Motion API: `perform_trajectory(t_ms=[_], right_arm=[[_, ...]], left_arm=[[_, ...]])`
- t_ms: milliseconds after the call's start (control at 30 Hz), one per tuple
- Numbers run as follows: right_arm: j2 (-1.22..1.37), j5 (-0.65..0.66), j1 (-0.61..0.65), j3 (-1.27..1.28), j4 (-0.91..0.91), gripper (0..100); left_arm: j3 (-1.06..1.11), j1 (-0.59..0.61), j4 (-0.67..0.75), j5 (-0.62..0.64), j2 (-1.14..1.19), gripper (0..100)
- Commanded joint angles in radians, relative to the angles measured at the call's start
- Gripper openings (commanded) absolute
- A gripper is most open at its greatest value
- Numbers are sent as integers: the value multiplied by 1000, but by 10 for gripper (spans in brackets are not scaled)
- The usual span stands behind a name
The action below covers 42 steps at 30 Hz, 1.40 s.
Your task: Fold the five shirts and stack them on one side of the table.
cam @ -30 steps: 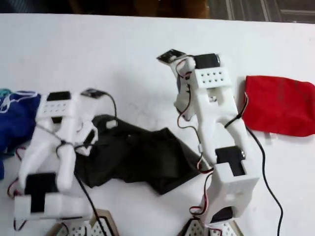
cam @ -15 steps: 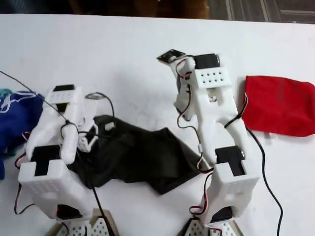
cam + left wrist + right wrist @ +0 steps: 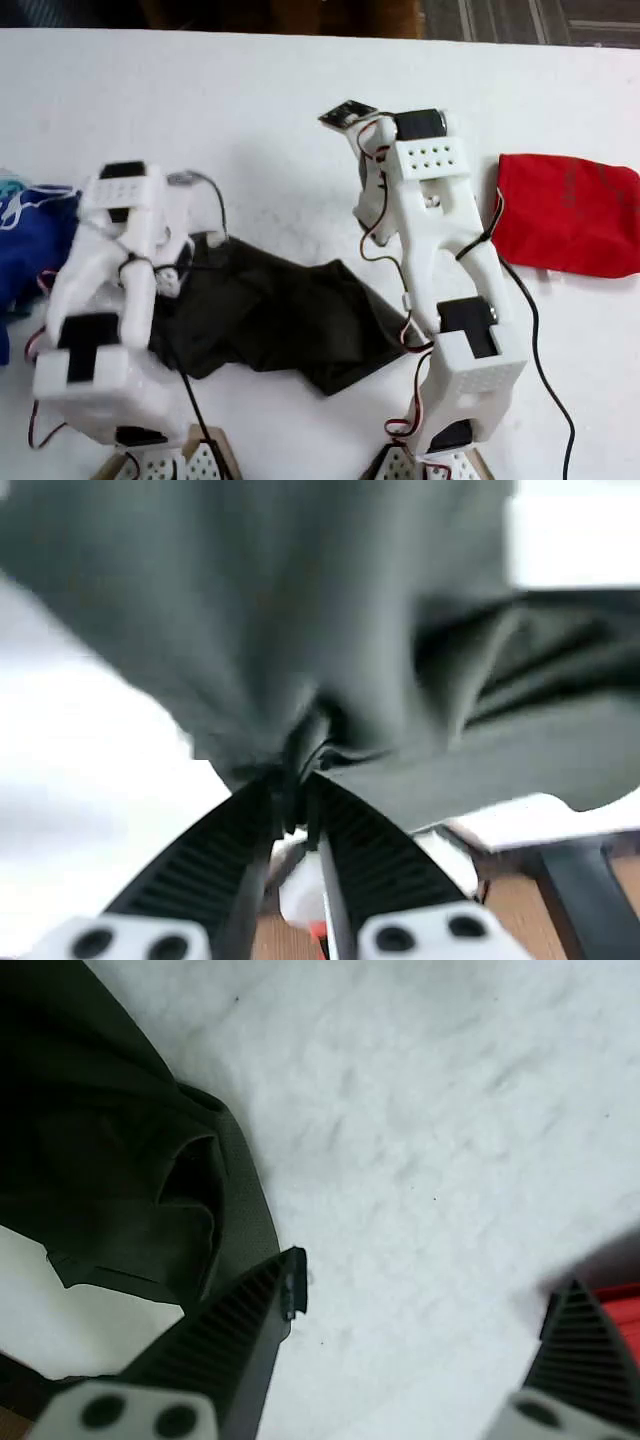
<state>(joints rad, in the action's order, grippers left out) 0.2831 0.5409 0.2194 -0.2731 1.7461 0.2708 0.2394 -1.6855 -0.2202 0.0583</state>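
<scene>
Grips a bunched fold of the black shirt (image 3: pixel 290 320) in the left pincer (image 3: pixel 298 785), closed tight with cloth squeezed between the ribbed fingers (image 3: pixel 370 850). Finds that shirt crumpled on the white worktop (image 3: pixel 200 90), spread between the two arms, its left end tucked under the left arm (image 3: pixel 110 290). Holds the right pincer (image 3: pixel 435 1290) spread wide with nothing in it, low over bare worktop just beside the black shirt's edge. Shows the red shirt (image 3: pixel 570 215) folded flat at the right, just beside the right arm (image 3: pixel 440 250), and a blue shirt (image 3: pixel 35 245) heaped at the left edge.

Against half a second ago: has shifted the left arm a little over the shirt's left end, with the wrist block turned so that its holed plate faces up again. Has left the black shirt's main body lying much as it did. Has left the right arm, the red shirt and the blue shirt where they were.
</scene>
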Motion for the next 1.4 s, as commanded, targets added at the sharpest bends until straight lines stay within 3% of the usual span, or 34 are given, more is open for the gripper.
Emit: perform_trajectory(t_ms=[0, 167, 600, 767, 1233, 1367], right_arm=[[-16, -3, 5, -40, 18, 366], [-15, -3, 5, -40, 16, 366], [-15, -3, 5, -40, 15, 366], [-15, -3, 5, -40, 16, 366], [-16, -5, 5, -40, 21, 366], [-16, -5, 5, -38, 21, 366]], left_arm=[[-85, 15, -26, 8, -261, 27], [-44, -18, -83, -5, -443, 27], [68, -29, -41, -20, -454, 45], [137, -29, 25, -17, -454, 146], [306, -20, 183, 28, -454, 150], [317, 61, 262, 35, -454, 151]])
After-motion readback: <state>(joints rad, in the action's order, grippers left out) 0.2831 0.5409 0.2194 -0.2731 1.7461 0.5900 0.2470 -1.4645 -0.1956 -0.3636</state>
